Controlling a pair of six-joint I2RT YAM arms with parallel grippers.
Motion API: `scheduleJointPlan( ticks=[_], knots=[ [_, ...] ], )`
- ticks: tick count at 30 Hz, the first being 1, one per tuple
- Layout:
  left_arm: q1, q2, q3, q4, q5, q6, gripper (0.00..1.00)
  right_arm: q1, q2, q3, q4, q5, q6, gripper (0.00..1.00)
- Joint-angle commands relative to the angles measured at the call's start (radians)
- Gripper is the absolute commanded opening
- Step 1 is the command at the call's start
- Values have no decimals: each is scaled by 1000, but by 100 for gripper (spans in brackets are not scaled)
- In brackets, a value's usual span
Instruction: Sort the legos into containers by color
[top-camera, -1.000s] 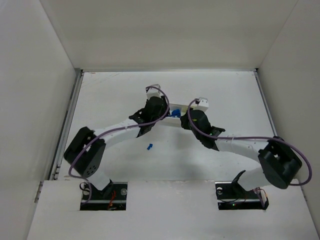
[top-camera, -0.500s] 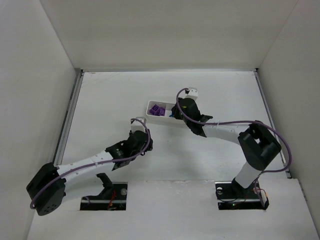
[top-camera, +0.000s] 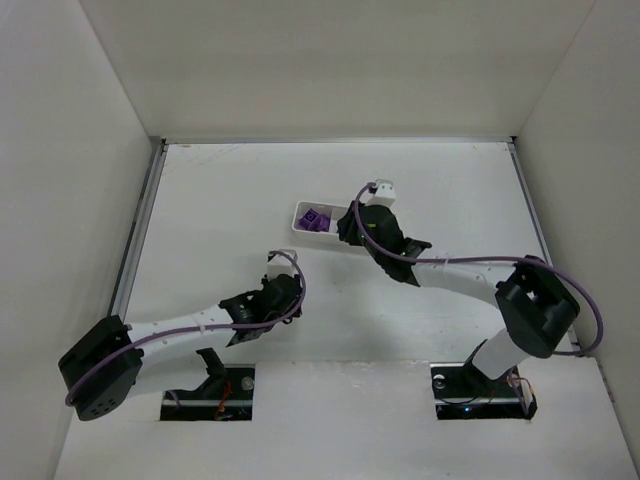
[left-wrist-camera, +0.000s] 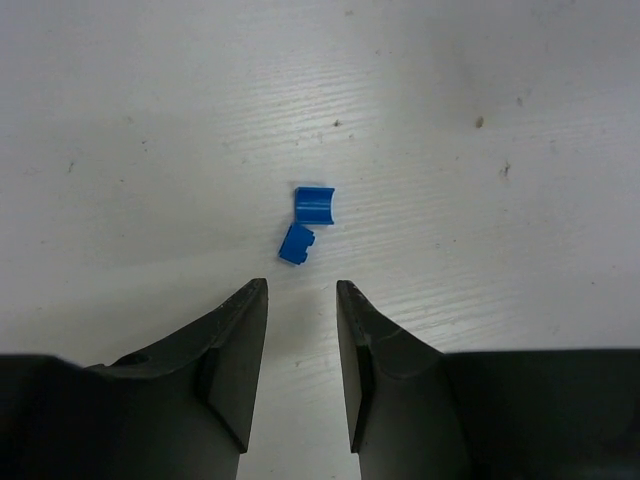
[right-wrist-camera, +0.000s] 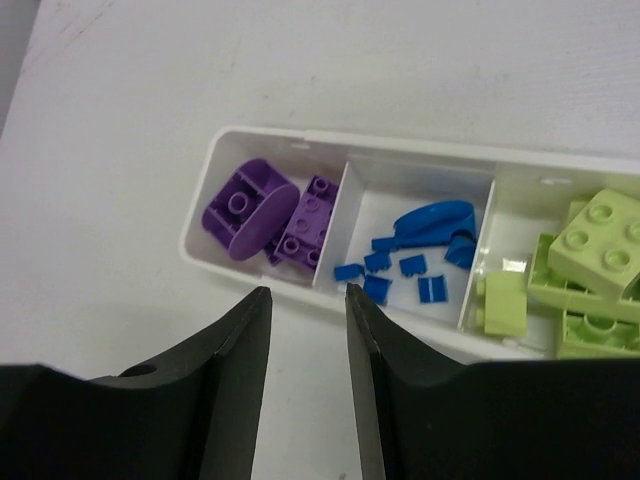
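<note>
Hovering low over the white surface (left-wrist-camera: 150, 120), the left fingers (left-wrist-camera: 250, 330) stand a little apart with nothing between them, their tips aimed at two loose blue pieces (left-wrist-camera: 314, 204) just ahead, one curved and one squarish, so close together that I cannot tell whether they touch. That narrow gap looks chosen for parts this small, and the line-up suggests the next step is to pinch one of them, probably the nearer squarish one. The right fingers (right-wrist-camera: 250, 340) are likewise slightly parted and hold nothing, and they hang above the near wall of the white tray (right-wrist-camera: 420, 146), roughly in line with the divider between its first two compartments. The sorting inside the tray explains that position: purple bricks (right-wrist-camera: 248, 210) fill the left compartment, blue legos (right-wrist-camera: 430, 222) lie scattered in the middle one, and yellow-green bricks (right-wrist-camera: 600, 235) are stacked in the right one, so each colour has its own bay and the blue bay is within easy reach. From above, the left arm (top-camera: 190, 325) lies low and stretched out, its elbow swung far out to its own side and its forearm reaching back toward the near centre, wrist pitched down. The right arm (top-camera: 460, 272) bends out to its own side and reaches inward and away to the tray, which sits mid-surface, well apart from the loose pieces
</note>
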Motion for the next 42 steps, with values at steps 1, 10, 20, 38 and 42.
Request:
scheduleJointPlan(
  ticks=[1,10,20,38,42],
  knots=[
    [6,32,9,39,-25,-1,30,45,-55,-42,25,37,9,41],
    [38,104,6,115,-8,11,27,131,-132,-122,30,38,42,41],
    [40,181,20,161,-8,36,21,149,-151,-179,44,49,67,41],
    [169,-202,25,-50,19,-70,13,240,-40,-159,39,-213,-128,44],
    [267,-304,26,-72,73,-126,13,284,61,-88,28,-239,-181,50]
  ],
)
